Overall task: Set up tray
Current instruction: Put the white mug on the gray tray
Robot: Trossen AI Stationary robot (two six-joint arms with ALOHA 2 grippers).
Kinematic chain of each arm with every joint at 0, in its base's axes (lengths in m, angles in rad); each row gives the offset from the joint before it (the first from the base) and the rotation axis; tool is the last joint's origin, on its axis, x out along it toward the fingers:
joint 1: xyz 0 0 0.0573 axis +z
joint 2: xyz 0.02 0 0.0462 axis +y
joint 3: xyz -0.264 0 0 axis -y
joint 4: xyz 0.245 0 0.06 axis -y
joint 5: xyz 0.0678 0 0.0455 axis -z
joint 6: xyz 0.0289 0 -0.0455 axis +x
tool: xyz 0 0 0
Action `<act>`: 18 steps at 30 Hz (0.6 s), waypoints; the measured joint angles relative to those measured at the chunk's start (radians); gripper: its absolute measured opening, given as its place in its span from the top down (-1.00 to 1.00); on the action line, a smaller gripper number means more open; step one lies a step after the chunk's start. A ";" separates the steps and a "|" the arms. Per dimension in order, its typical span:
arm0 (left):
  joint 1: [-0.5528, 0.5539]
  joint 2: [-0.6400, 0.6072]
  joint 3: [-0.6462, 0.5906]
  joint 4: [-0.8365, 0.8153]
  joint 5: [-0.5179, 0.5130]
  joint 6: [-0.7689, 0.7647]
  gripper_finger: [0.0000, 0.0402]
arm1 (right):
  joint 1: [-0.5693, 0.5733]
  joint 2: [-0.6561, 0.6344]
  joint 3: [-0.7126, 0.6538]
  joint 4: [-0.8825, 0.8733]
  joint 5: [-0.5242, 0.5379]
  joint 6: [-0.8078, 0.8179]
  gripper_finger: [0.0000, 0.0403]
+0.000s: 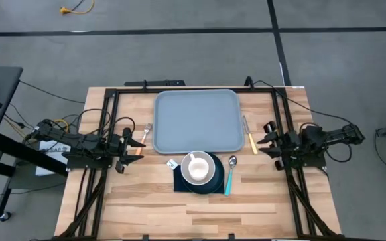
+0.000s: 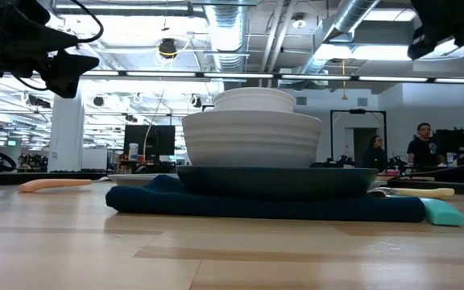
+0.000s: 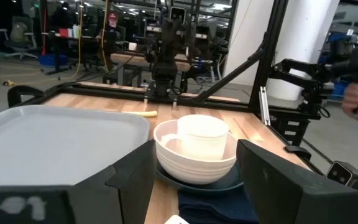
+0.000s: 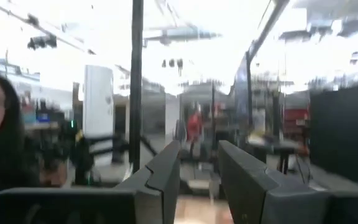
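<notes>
The grey-blue tray (image 1: 196,120) lies flat at the table's far middle; it also shows in the left wrist view (image 3: 55,143). Just near of it, a white bowl (image 1: 198,167) with a white cup (image 3: 202,134) inside stands on a dark plate (image 2: 276,179), which rests on a navy napkin (image 1: 183,184). My left gripper (image 1: 139,145) is open and empty, raised left of the tray, with its fingers pointing toward the bowl (image 3: 194,180). My right gripper (image 1: 267,138) is open and empty, raised right of the tray, its own view (image 4: 197,174) looking level across.
A fork (image 1: 146,132) with an orange handle lies left of the tray, under my left gripper. A knife (image 1: 250,135) with a yellow handle lies right of the tray. A spoon (image 1: 230,173) with a teal handle lies beside the plate. A small white packet (image 1: 171,163) lies by the napkin. People stand beyond the table.
</notes>
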 joint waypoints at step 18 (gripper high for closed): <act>0.000 0.000 0.000 0.005 -0.005 0.056 -0.06 | -0.001 0.047 0.033 0.256 0.045 -0.051 0.49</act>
